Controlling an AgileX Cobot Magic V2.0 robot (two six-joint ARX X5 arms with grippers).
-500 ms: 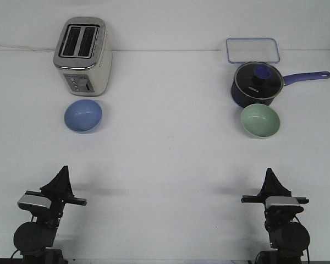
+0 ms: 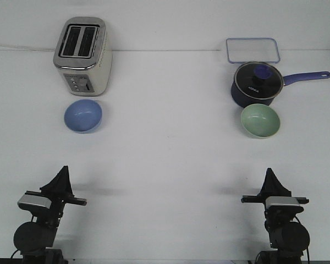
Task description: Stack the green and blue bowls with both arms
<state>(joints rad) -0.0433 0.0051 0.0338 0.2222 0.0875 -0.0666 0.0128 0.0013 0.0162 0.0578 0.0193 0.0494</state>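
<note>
Blue bowl (image 2: 83, 115) and green bowl (image 2: 260, 120) judged light, rigid, slick-walled, best pinched at the rim; my left hand (image 2: 62, 175) and right hand (image 2: 270, 176) hold nothing, both nearly shut

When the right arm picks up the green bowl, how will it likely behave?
The green bowl looks rigid, smooth and glossy, so it may slip between the fingers. It seems small and probably light. Standing upright on a narrow base, it might tip if pushed at the rim.

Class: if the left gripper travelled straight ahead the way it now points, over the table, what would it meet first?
Probably the blue bowl, which lies almost directly ahead of the left gripper, with the toaster just behind it. The gripper's height is unclear, so it might pass over the bowl.
</note>
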